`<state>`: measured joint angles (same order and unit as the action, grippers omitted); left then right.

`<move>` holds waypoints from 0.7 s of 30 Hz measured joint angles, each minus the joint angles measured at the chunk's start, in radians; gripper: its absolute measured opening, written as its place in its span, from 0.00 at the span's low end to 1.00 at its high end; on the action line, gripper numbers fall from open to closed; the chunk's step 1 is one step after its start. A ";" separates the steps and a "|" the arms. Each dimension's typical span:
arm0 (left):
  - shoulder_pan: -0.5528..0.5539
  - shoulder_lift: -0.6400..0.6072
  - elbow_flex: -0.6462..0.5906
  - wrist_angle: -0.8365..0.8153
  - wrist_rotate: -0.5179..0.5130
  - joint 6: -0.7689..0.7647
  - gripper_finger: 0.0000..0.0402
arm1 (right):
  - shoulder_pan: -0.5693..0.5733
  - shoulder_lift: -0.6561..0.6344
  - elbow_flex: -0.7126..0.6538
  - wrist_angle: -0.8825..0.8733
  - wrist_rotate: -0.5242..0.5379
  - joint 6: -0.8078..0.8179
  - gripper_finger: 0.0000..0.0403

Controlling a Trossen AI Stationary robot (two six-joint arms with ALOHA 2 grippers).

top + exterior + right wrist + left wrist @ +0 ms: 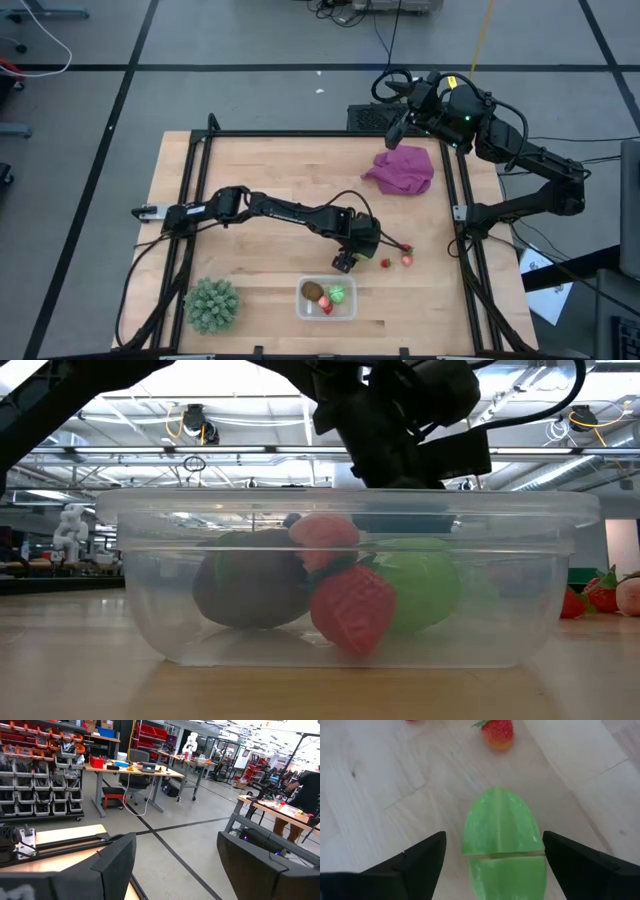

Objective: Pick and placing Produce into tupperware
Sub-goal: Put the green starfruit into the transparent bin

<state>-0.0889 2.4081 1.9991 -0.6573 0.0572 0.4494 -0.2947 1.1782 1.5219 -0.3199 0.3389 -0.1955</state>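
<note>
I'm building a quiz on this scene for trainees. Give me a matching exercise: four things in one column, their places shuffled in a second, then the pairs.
1. purple cloth
2. spiky plant
3. brown kiwi piece
4. light-green piece

A. inside the tupperware
B. between the open fingers of the left gripper
C. left of the tupperware
D. close to the waiting right gripper

Pairs: 1-D, 2-C, 3-A, 4-B

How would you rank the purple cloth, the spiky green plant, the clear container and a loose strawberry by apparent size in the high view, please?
1. Purple cloth, largest.
2. Spiky green plant and clear container: these look about equal, so I would not rank them.
3. Loose strawberry, by far the smallest.
</note>
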 joint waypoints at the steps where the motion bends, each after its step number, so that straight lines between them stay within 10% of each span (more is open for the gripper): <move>1: -0.001 0.000 0.000 0.003 -0.007 0.003 0.81 | 0.000 0.000 0.000 0.000 0.000 0.000 0.66; 12: -0.001 -0.003 0.000 0.004 -0.014 0.019 0.54 | 0.000 0.000 0.000 0.000 0.000 0.000 0.66; 21: -0.012 -0.004 0.045 -0.035 -0.109 0.051 0.56 | 0.000 0.000 0.000 0.000 0.000 0.000 0.66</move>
<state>-0.1010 2.4039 2.0437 -0.6923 -0.0521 0.5002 -0.2947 1.1782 1.5219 -0.3195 0.3386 -0.1955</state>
